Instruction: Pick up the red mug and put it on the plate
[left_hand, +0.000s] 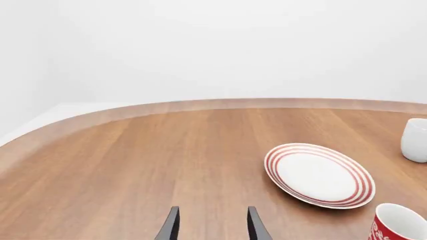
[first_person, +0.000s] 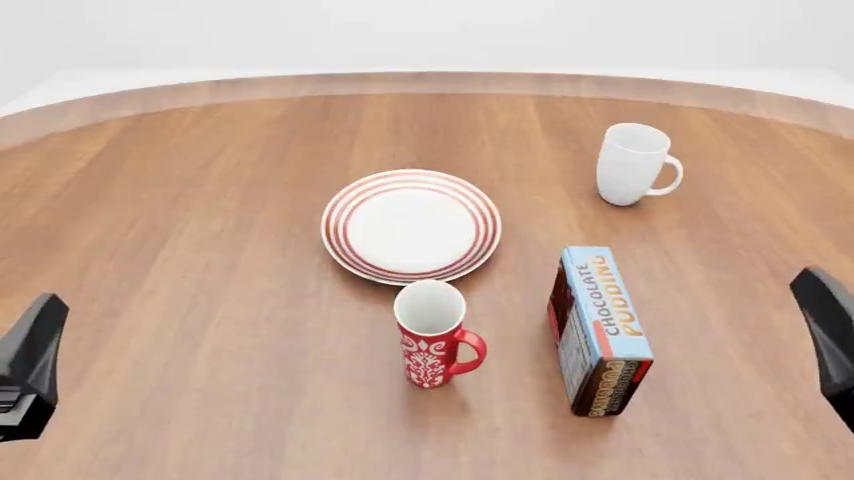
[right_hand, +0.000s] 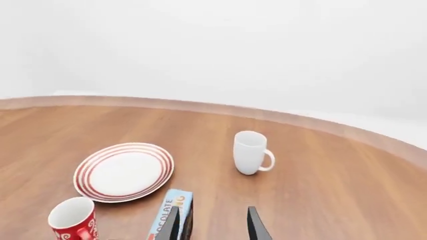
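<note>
Partly cropped red mug, both arms edge-cut

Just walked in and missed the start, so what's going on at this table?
Nothing is being handled yet. Both grippers, left and right, hang open and empty near the table's near edge. The patterned red ceramic mug stands upright just in front of the red-ringed white plate, which holds nothing. A chocolate pudding box and a plain white mug stand to the right.

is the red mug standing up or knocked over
Upright. The red mug stands on its base on the table, open mouth up showing its white inside, handle out to the side, just short of the plate.
</note>
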